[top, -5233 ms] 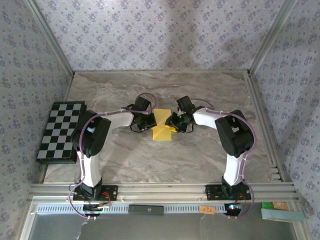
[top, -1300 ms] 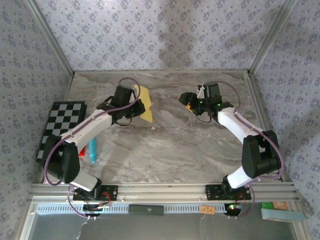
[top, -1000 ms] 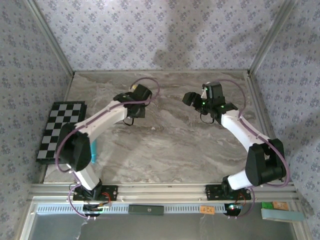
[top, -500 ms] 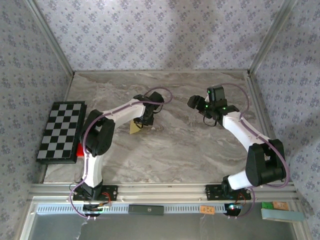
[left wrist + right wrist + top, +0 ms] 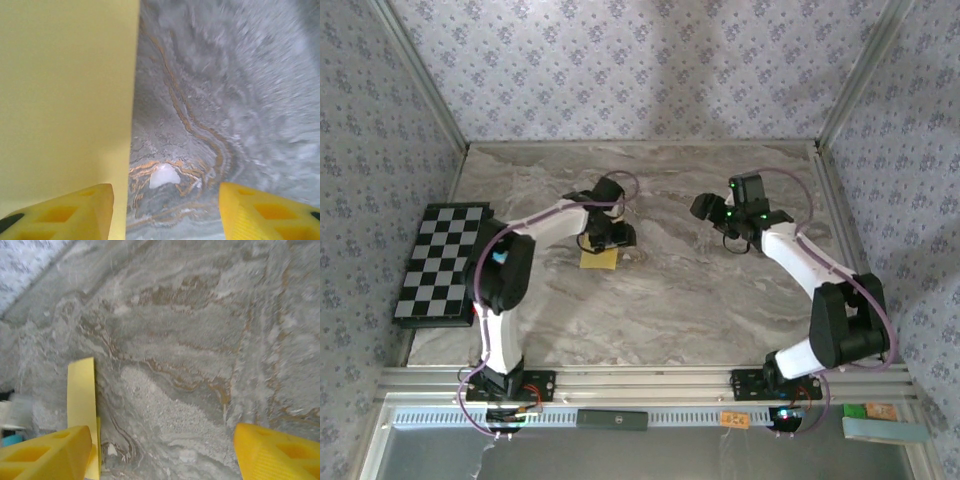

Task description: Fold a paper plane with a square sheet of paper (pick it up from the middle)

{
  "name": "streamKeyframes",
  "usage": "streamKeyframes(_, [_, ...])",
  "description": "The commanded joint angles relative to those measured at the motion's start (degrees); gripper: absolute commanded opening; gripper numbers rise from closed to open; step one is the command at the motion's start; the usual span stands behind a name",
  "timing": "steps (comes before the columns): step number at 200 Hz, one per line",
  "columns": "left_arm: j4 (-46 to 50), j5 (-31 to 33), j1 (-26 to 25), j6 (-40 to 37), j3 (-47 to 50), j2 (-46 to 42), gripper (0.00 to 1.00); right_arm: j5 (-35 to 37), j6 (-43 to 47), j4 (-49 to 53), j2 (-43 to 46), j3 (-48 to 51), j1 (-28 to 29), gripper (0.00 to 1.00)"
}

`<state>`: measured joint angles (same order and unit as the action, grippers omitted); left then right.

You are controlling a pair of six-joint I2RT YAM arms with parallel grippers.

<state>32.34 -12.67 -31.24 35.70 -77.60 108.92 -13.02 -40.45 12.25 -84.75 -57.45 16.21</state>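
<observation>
The square sheet of paper (image 5: 599, 260), yellow and folded into a small oblong piece, lies flat on the marble table left of centre. I cannot tell whether it has the pointed shape of a paper plane. My left gripper (image 5: 618, 238) hovers just above its right edge. In the left wrist view the paper (image 5: 65, 100) covers the left half, and the left gripper (image 5: 165, 210) is open with bare table between its fingers. My right gripper (image 5: 702, 208) hangs open over the table to the right. From the right wrist, the paper (image 5: 81, 395) is a narrow strip beside the left finger of that gripper (image 5: 162, 450).
A black-and-white checkered board (image 5: 440, 262) lies at the table's left edge. Patterned walls and metal rails close in the table on three sides. A small white speck (image 5: 164, 176) marks the marble beside the paper.
The left arm swung in from the back left toward the centre and came down. Its jaws opened and the paper now lies on the table. The right arm rose and moved away to the right.
</observation>
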Motion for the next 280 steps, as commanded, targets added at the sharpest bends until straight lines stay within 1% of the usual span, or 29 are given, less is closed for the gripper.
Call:
streamKeyframes(1, [-5.2,-3.2,2.8,2.7,2.4,-9.1,0.61,-3.3,1.1,1.0,-4.8,-3.4,3.7,0.76])
streamKeyframes(30, [-5.8,2.8,7.4,4.5,8.4,-17.8,0.68,-5.4,1.2,1.0,-11.8,-8.4,10.6,0.75])
streamKeyframes(40, [-5.6,5.3,9.1,5.1,10.7,-20.7,0.74,-5.9,1.4,1.3,-14.5,-10.3,13.1,0.74])
streamKeyframes(48, [-5.6,6.8,10.5,5.7,12.7,-22.8,0.78,-6.2,1.1,1.6,-17.0,-13.6,14.7,0.73])
streamKeyframes(61, [-5.8,7.8,13.1,6.7,15.8,-26.0,0.84,-7.3,0.8,1.6,-20.6,-16.8,17.3,0.71])
streamKeyframes(89, [-6.4,8.0,17.8,9.2,21.6,-31.6,0.91,-8.7,0.7,3.8,-28.1,-23.9,21.5,0.68])
streamKeyframes(104, [-7.6,7.8,19.7,10.4,24.6,-34.3,1.0,-9.5,1.0,5.1,-31.8,-27.8,23.1,0.66])
streamKeyframes(136, [-8.4,7.1,22.1,11.5,27.9,-37.1,1.0,-10.5,1.2,8.1,-37.8,-34.1,24.4,0.64])
streamKeyframes(178, [-9.1,5.6,22.4,11.5,28.3,-36.3,1.0,-10.3,2.7,12.7,-43.8,-40.2,24.9,0.63])
streamKeyframes(200, [-9.7,4.8,22.4,11.5,28.2,-35.2,1.0,-10.0,3.8,15.8,-45.9,-41.8,24.9,0.61])
streamKeyframes(216, [-10.1,3.9,22.5,11.5,28.1,-34.4,1.0,-8.9,4.0,18.3,-46.0,-41.5,24.7,0.61])
streamKeyframes(220, [-10.2,3.6,22.4,11.5,28.1,-34.1,1.0,-8.6,6.0,18.9,-45.9,-41.4,24.6,0.6])
streamKeyframes(246, [-10.7,1.5,22.4,10.9,27.8,-32.7,1.0,-6.2,11.1,24.2,-43.9,-38.5,23.4,0.59])
streamKeyframes(280, [-11.2,-2.0,22.4,8.9,27.1,-30.9,1.0,-5.2,21.2,27.7,-38.6,-30.3,21.1,0.58])
